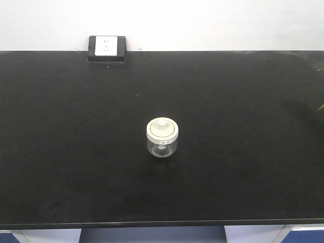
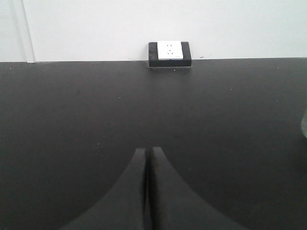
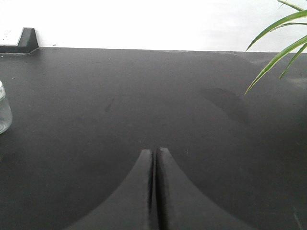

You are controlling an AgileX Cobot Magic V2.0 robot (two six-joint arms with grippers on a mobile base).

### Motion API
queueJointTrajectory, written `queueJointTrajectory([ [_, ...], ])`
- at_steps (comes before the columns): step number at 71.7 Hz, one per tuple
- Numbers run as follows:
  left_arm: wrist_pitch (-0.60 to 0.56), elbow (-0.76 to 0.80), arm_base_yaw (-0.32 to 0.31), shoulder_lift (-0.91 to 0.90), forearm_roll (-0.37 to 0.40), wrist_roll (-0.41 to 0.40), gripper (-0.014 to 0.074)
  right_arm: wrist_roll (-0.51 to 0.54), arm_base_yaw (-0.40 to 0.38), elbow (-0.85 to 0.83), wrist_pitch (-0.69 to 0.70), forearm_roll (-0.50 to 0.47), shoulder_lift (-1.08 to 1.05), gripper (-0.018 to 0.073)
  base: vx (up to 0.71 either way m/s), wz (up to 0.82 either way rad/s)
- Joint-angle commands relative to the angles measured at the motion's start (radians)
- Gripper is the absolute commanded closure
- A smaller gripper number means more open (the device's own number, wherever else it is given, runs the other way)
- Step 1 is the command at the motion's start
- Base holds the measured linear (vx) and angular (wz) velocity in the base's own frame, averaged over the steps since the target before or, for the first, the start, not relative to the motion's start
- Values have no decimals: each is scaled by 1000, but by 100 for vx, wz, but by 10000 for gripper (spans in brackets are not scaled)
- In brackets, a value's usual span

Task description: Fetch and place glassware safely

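A black worktop [image 1: 243,167] carries a lidded glass jar [image 1: 162,137] upright near its middle, and a black socket box [image 1: 107,48] at the far edge, left.

Front view: neither pincer shows; desk [image 1: 61,152] cut by left and right edges. Dark marks on the jar [image 1: 162,136] lid rim too small to read. Leaf tips [image 1: 320,68] clipped at right edge. Right wrist view: jar [image 3: 4,112] cut by left edge, only a sliver visible; wall socket [image 3: 17,40] cropped at left; plant leaves [image 3: 276,48] run off the frame. Left wrist view: faint glassy sliver at right edge, too little to identify.
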State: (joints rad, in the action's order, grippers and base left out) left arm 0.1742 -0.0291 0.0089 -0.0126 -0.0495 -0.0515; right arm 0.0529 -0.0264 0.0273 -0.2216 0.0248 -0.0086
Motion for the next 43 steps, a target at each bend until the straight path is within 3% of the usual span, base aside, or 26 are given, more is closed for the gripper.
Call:
queueJointTrajectory([
  [1,-71,-28,-4,-11,8,0,603,6,-8,19,78,1,-15,563,0,0],
  [43,-71,-28,-4,-11,8,0,603,6,-8,19,78,1,-15,563,0,0],
])
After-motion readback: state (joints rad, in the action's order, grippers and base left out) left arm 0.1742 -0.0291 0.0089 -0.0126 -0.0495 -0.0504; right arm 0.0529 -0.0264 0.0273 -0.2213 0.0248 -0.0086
